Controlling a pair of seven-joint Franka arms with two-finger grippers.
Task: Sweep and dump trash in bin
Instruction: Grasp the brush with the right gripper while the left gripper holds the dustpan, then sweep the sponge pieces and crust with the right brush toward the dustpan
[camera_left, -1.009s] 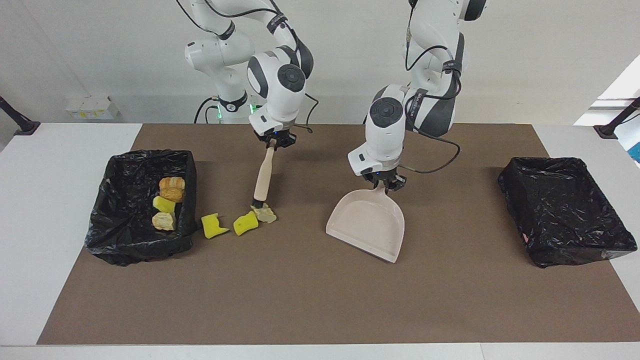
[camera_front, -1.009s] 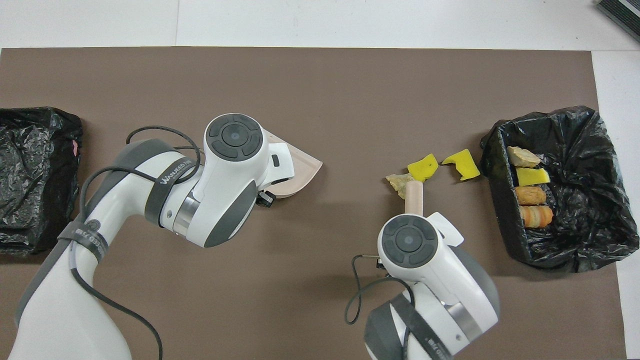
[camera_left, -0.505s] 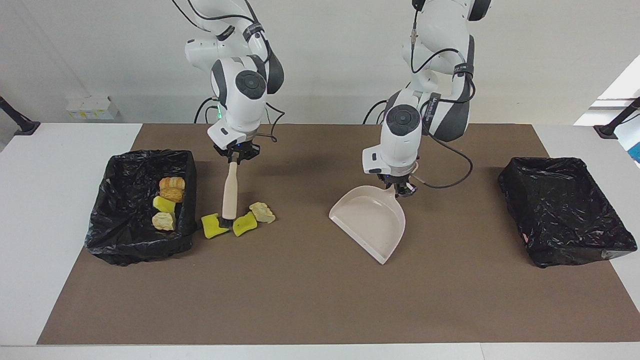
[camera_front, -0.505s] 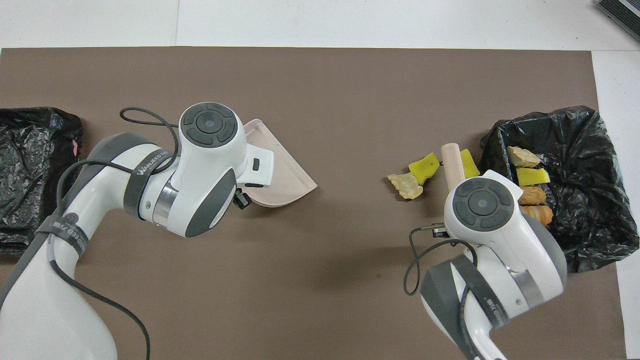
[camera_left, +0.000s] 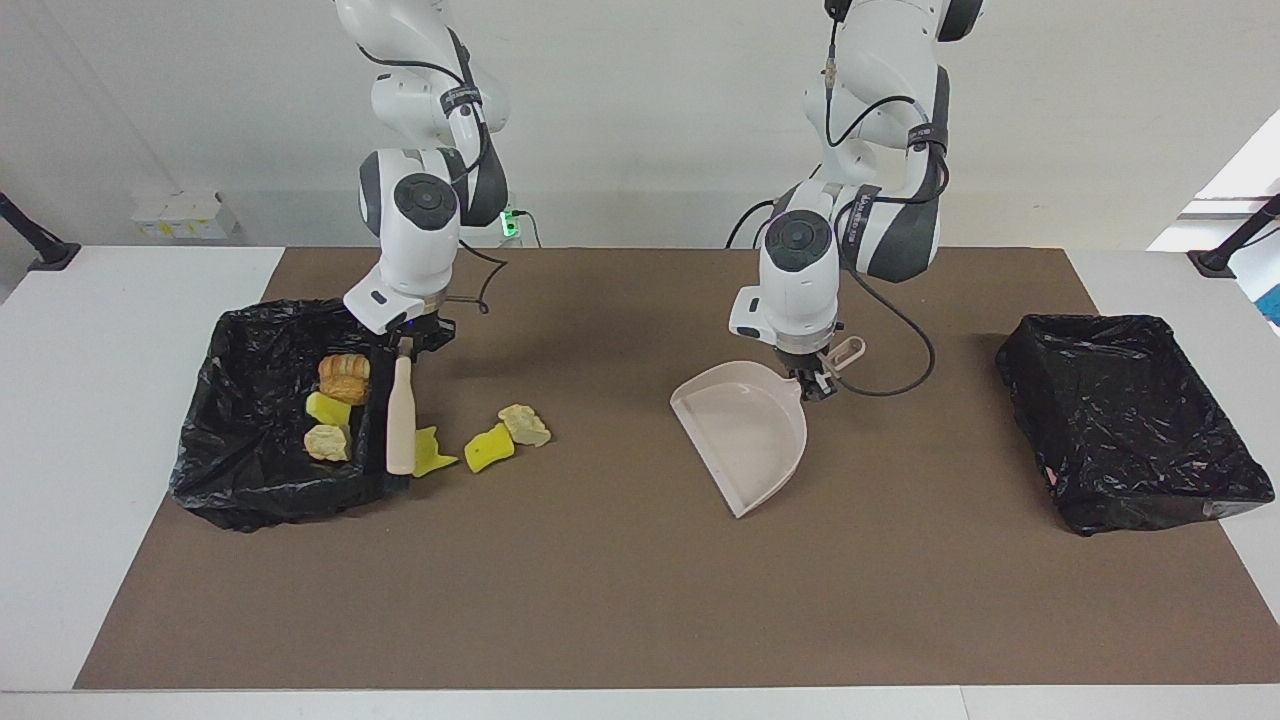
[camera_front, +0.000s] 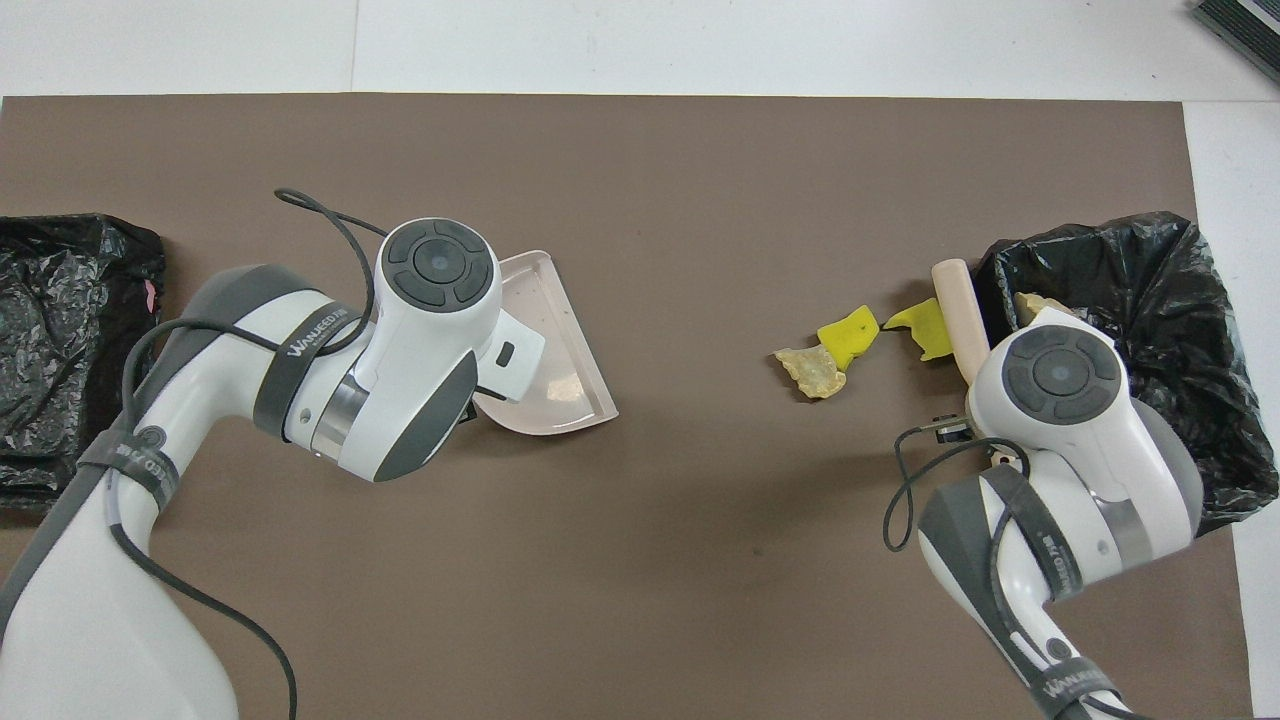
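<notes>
We read one bit of writing: a dark band on the left arm says "WANJEED" in white letters; further words on the bands are too small to read.

The right gripper (camera_left: 408, 343) is clamped on the top of a beige brush handle (camera_left: 400, 416), which slants well off upright with its free end in the air above the brown mat (camera_left: 640, 600), by the wall of the black-lined bin (camera_left: 262, 486) at the right arm's end of the table.

The left gripper (camera_left: 812, 381) is closed on the handle of a beige dustpan (camera_left: 745, 432), held tilted over the middle of the mat.

We count two bins: the second bin (camera_left: 1130, 420) sits at the left arm's end.

We count seven visible pieces of trash. Three lie on the mat just beside the brush: a yellow sponge chunk (camera_left: 432, 452) nearest it, another yellow chunk (camera_left: 489, 447), and a beige lump (camera_left: 525, 425). Four lie in the first bin: two orange-brown lumps (camera_left: 344, 377), a yellow piece (camera_left: 327, 408) and a pale lump (camera_left: 327, 442).
</notes>
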